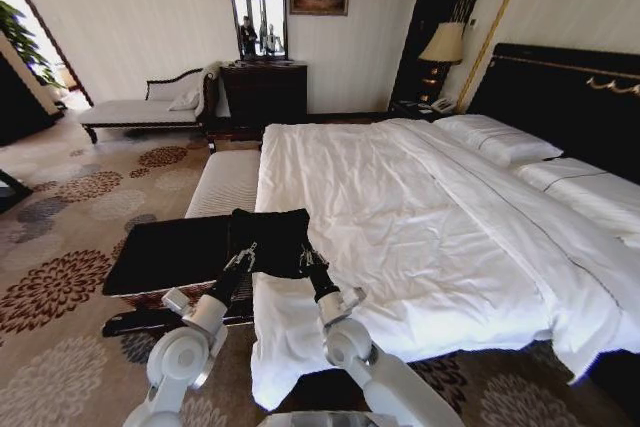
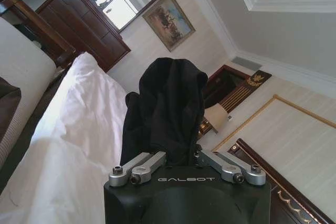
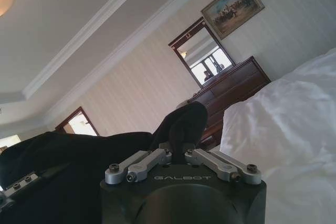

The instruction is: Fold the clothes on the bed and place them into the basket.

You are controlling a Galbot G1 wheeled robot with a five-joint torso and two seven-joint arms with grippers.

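Hotel-style bedroom with a patterned carpet (image 1: 60,277), a dark dresser (image 1: 265,92) and a mirror (image 1: 257,7) on the far wall. Both arms were out front, holding the black top (image 1: 268,242) up between them, folded into a flat dark bundle. The left gripper (image 1: 240,262) had its fingers clamped on the near left edge of the top, and the right gripper (image 1: 312,260) was pinched on the near right edge, so the cloth sat just beyond the fingers on both sides. In the left wrist view the fabric (image 2: 165,111) bunched up right out of the closed left gripper (image 2: 181,163); the right wrist view showed the same, a dark fold (image 3: 181,127) sticking up from the right gripper (image 3: 178,158).

The bed (image 1: 420,217) with its white sheets lay beyond and to the right of the fingers. The basket (image 1: 165,252) with its black lining sat raised off the floor just to the left of the left fingers, beside the bed's corner, the top overlapping its near right side from above.
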